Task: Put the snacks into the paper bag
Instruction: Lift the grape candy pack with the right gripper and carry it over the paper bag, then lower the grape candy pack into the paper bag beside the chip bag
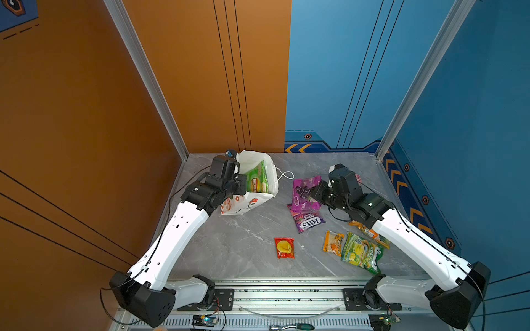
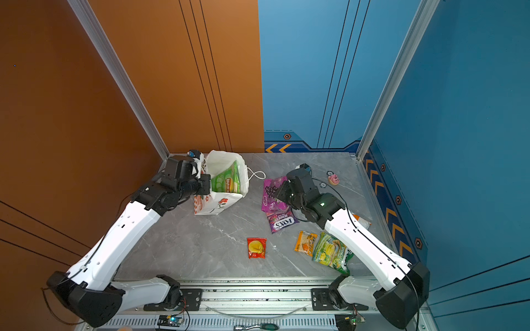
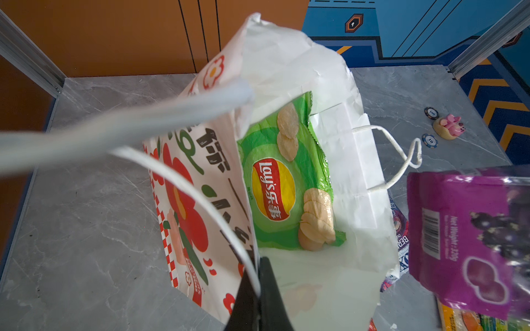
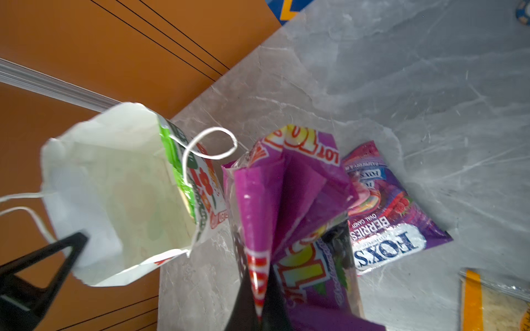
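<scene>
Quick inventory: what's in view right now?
bag: one, white, back left, upright, open
Lay's packet: one, green, inside bag
grape packet: one, purple, right of bag
Fox's packet: one, purple, centre
red packet: one, front centre
orange packets: two, front right, one partly under arm
green-yellow packet: one, front right
toy: one, pink, back right
chips: two, striped, beside toy
table: one, grey
left end effector: black, shut on bag
right end effector: black, shut on grape packet

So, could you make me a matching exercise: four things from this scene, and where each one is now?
Things:
1 Lay's packet
2 grape packet
3 Fox's packet
4 paper bag

Places:
a flat on the table
b pinched in the right hand
c inside the paper bag
d held by its rim in the left hand

Pairs: 1-c, 2-b, 3-a, 4-d
</scene>
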`<state>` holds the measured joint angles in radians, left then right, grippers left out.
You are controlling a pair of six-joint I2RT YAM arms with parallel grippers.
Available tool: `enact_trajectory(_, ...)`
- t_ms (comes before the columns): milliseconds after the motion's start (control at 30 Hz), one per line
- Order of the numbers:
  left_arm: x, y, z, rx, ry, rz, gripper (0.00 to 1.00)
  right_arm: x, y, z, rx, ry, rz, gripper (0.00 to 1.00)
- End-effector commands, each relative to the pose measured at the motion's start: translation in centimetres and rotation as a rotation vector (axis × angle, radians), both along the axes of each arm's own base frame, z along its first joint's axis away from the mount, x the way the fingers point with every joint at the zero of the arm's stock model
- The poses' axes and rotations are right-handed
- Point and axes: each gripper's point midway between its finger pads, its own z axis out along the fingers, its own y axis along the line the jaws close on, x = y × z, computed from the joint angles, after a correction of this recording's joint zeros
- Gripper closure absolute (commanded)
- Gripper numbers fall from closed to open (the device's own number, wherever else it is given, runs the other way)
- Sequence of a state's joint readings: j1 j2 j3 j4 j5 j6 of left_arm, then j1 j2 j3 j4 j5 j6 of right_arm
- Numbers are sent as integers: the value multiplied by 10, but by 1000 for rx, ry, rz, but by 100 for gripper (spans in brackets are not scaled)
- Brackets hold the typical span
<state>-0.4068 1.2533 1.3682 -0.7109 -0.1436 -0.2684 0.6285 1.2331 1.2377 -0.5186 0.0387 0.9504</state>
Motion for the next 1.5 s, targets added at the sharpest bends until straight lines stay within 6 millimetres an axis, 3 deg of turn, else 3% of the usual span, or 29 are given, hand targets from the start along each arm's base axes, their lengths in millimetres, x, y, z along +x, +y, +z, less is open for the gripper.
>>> enact_trajectory(0,-2,-10,-8,1,20,-47,100,6,-4,63,41,-166,-9,100)
enact_trajectory(300,-4,-19,-7,-5,22,-85,100,12,32,126,75,-291,70,100)
enact_trajectory(433,-5,-21,-6,-6,21,-91,100,10,69,136,102,-301,152,100)
enact_trajectory(767,-6,-24,-7,-5,23,-102,100,17,131,129,150,-277,254,100)
enact_trajectory(1133,-10,-32,-4,-20,14,-139,100,29,150,123,158,-269,262,100)
enact_trajectory(1200,-10,-32,-4,-23,10,-141,100,31,152,132,169,-286,251,100)
enact_trajectory(1467,-12,-34,1,-36,-9,-153,100,44,173,119,154,-285,245,100)
